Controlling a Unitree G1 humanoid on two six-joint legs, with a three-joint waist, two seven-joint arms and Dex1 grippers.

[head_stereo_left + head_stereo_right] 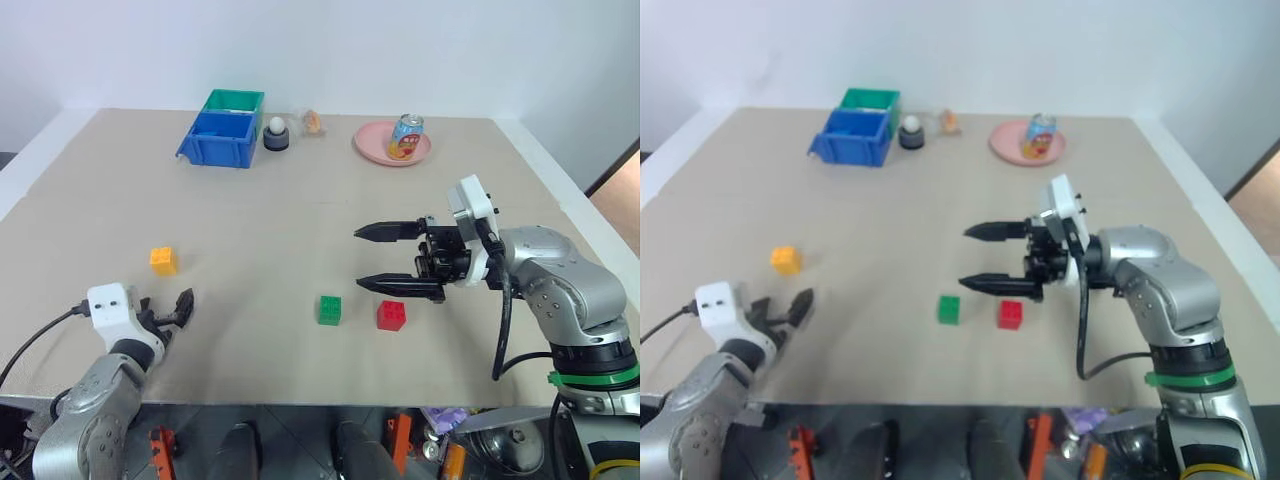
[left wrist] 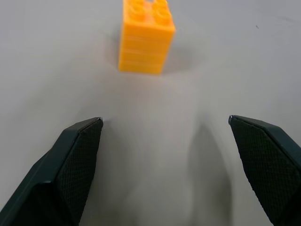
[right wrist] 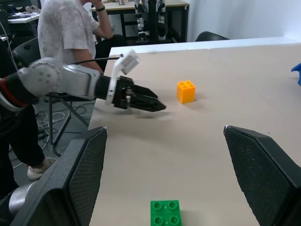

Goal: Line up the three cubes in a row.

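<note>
- Presently, the left gripper [image 1: 178, 308] is seen low over the near left part of the table [image 1: 300, 210], its two black fingers spread wide and nothing between them.
- Just ahead of it, the yellow-orange cube [image 2: 145, 38] is seen standing upright on the table, apart from the fingertips [image 2: 84, 136].
- The right gripper [image 1: 385, 258] is held above the table, pointing toward the robot's left, its fingers parted wide and empty.
- The green cube [image 1: 329, 310] and the red cube [image 1: 391, 316] are found side by side near the front edge, a small gap between them, below the right gripper.
- The yellow-orange cube is set well apart from those two, to the left.
</note>
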